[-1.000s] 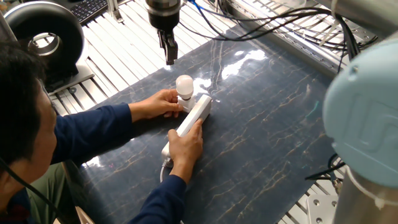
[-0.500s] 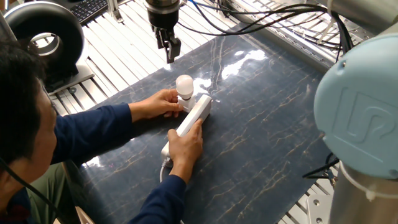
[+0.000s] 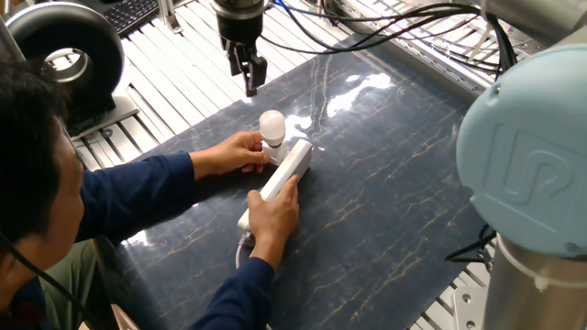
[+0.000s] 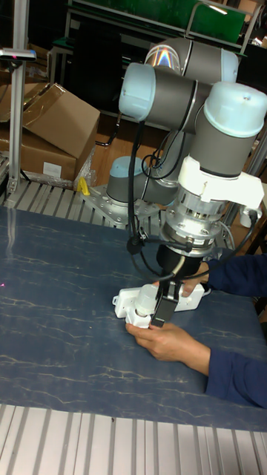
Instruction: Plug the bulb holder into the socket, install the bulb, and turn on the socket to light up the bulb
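The white socket [image 3: 286, 168] lies on the dark mat, and a person's two hands hold it down. At its far end the bulb [image 3: 271, 123] stands upright on the bulb holder [image 3: 274, 145], whose lower part is hidden by fingers. My gripper [image 3: 250, 88] hangs above and behind the bulb, apart from it, shut with nothing held. In the tall fixed view the gripper [image 4: 161, 315] hangs in front of the socket [image 4: 123, 300] and partly covers the bulb [image 4: 146, 295].
The person's left hand [image 3: 230, 151] and right hand [image 3: 273, 214] rest on the dark marbled mat [image 3: 394, 183]. A black round device [image 3: 64, 55] stands at the back left. Cables [image 3: 404, 23] run along the far edge. The arm's large blue joint [image 3: 527, 156] fills the right foreground.
The gripper has barely moved. The arm's blue joint in the foreground has swung left. The hands, socket and bulb have stayed put.
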